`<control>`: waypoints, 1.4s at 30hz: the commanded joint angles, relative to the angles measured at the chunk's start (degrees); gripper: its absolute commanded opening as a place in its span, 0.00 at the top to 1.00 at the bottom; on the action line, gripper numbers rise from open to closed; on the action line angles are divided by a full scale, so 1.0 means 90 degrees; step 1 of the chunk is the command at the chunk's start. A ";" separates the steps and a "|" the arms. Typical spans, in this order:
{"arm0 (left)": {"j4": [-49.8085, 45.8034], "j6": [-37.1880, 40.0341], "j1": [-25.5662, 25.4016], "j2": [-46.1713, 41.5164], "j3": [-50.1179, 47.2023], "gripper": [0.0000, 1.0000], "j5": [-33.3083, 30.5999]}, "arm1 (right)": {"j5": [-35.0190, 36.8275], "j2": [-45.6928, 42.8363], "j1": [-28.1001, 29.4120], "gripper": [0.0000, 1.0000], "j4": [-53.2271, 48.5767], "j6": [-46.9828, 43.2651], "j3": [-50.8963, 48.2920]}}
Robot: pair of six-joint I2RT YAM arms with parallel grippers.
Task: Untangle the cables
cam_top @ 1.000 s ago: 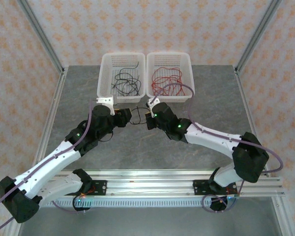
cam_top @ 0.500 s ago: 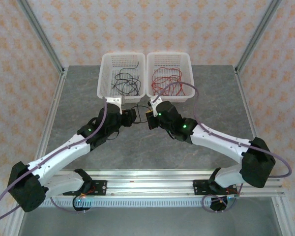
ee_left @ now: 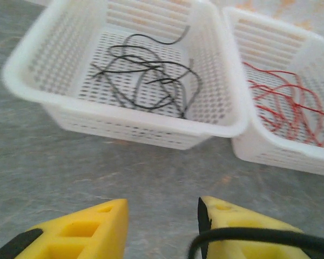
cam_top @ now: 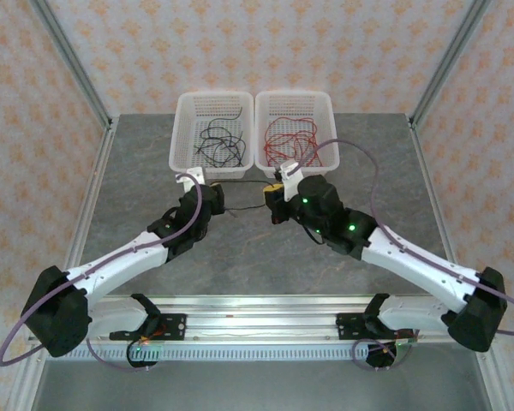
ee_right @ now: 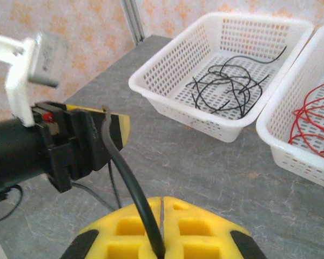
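Note:
A black cable (cam_top: 240,182) runs in a line between my two grippers in front of the baskets. My right gripper (ee_right: 162,200) is shut on the black cable (ee_right: 124,167), which runs from the closed yellow fingers down to my left gripper (ee_right: 110,127). In the left wrist view the left gripper (ee_left: 162,210) stands open, and the cable (ee_left: 248,234) lies across its right finger (ee_left: 232,213) and bends down into the gap. From above, the left gripper (cam_top: 216,199) and the right gripper (cam_top: 272,193) face each other. More black cables (cam_top: 216,142) and several red cables (cam_top: 293,137) lie in the baskets.
The left white basket (cam_top: 182,128) and the right white basket (cam_top: 327,128) stand side by side just beyond both grippers. Thin black strands (ee_right: 92,194) trail on the grey table (cam_top: 240,257) under the left gripper. Frame posts rise at the table's back corners.
The two grippers have moved apart. The right gripper has moved right and slightly away, drawing the black cable straight. The left jaws have narrowed a little.

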 commanded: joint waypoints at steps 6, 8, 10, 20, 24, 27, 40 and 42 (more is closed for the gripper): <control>-0.0330 -0.0324 0.0538 -0.0605 -0.0438 0.92 -0.1008 | 0.0676 -0.0684 -0.0018 1.00 -0.0507 0.0008 0.0127; -0.0439 -0.0323 0.0626 -0.0791 -0.0487 0.92 -0.1044 | 0.0754 -0.0696 -0.0021 1.00 -0.0552 0.0000 0.0162; -0.0616 -0.0351 0.0730 -0.0985 -0.0497 0.92 -0.1086 | 0.0850 -0.0671 -0.0018 1.00 -0.0609 -0.0044 0.0225; -0.2189 -0.1160 0.1147 -0.1799 -0.0312 0.45 -0.1390 | 0.1338 0.0142 -0.0114 1.00 -0.0803 -0.0385 0.1045; -0.2575 -0.1249 0.1160 -0.2016 -0.0215 0.38 -0.1386 | 0.1308 0.0776 -0.0133 1.00 -0.0747 -0.0415 0.1696; -0.2881 -0.1300 0.1181 -0.2163 -0.0156 0.36 -0.1484 | 0.1409 0.1327 -0.0142 1.00 -0.0781 -0.0471 0.2268; -0.3441 -0.1232 0.1199 -0.3223 -0.0092 0.30 -0.1116 | 0.1676 0.3967 -0.0695 1.00 -0.1089 -0.0432 0.5076; -0.3526 -0.1198 0.1200 -0.3389 -0.0061 0.29 -0.1084 | 0.1660 0.4420 -0.0700 1.00 -0.1189 -0.0435 0.5638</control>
